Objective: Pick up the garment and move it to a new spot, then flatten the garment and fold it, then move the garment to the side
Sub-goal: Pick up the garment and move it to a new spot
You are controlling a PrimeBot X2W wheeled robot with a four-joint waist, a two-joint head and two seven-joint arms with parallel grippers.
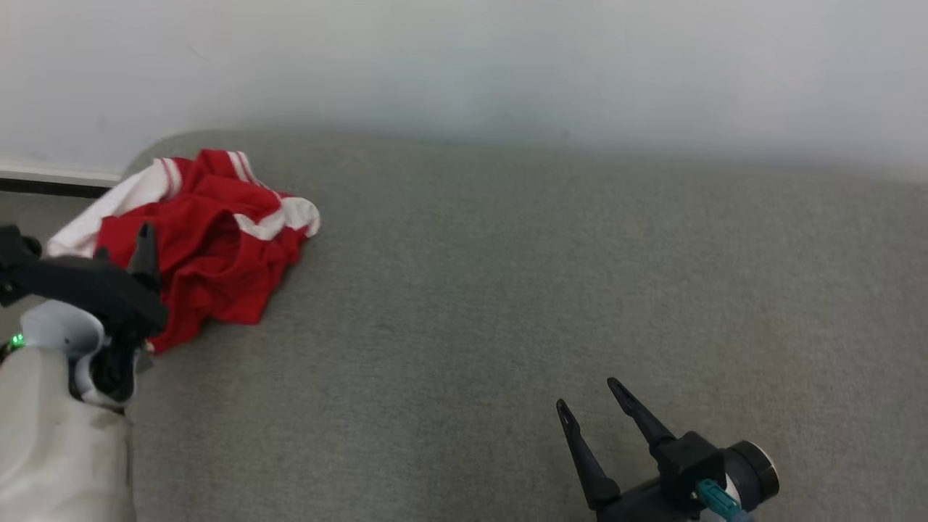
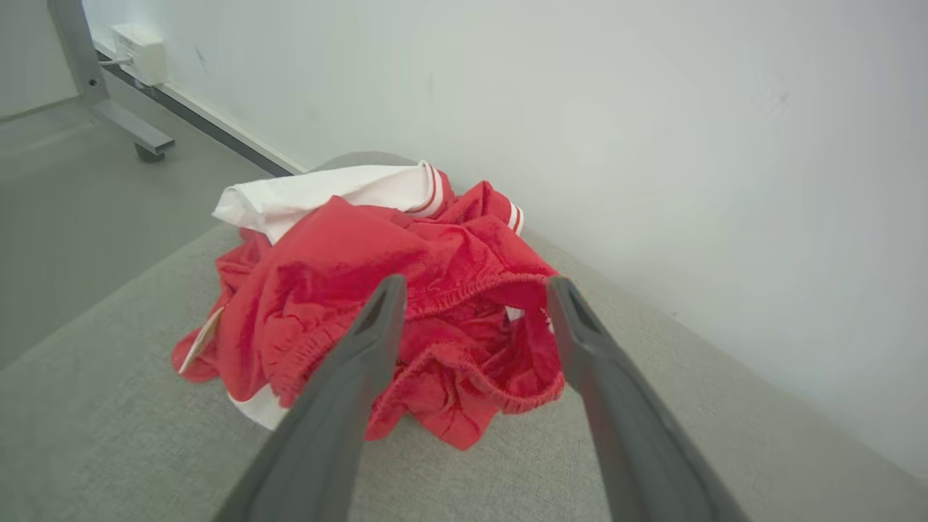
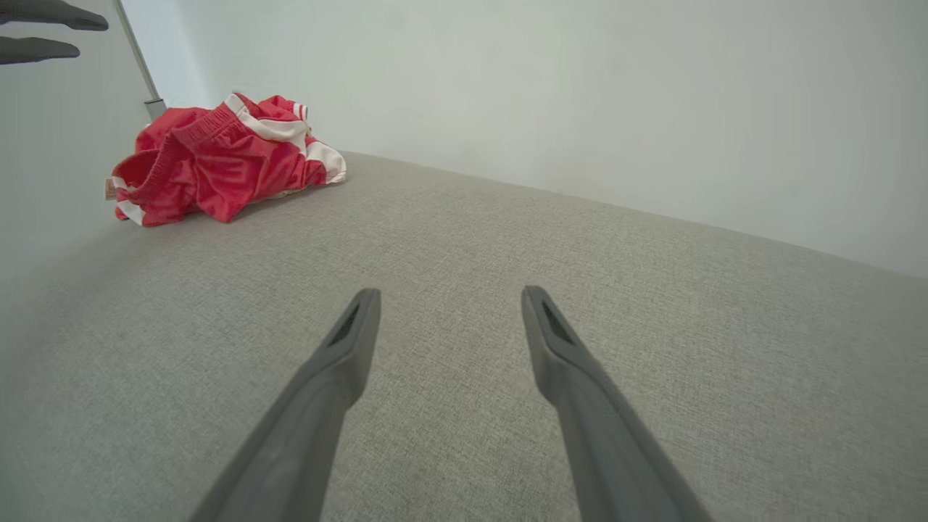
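The garment [image 1: 210, 246] is a crumpled heap of red cloth with white panels and stripes, lying at the far left corner of the grey fabric surface [image 1: 507, 304]. My left gripper [image 1: 123, 243] hovers over its near side, open. In the left wrist view the garment [image 2: 348, 254] lies just beyond the left gripper [image 2: 476, 284], with nothing held between the fingers. My right gripper [image 1: 587, 393] is open above bare fabric at the lower right, far from the heap. From the right wrist, the garment [image 3: 210, 159] shows at the upper left, well past the right gripper [image 3: 449, 292].
A white wall [image 1: 464, 65] runs right behind the surface. Past the surface's left edge is the floor [image 2: 72, 217], with a metal leg on a caster [image 2: 109, 109] and a white box [image 2: 141, 51] on the baseboard. Bare fabric stretches to the right of the heap.
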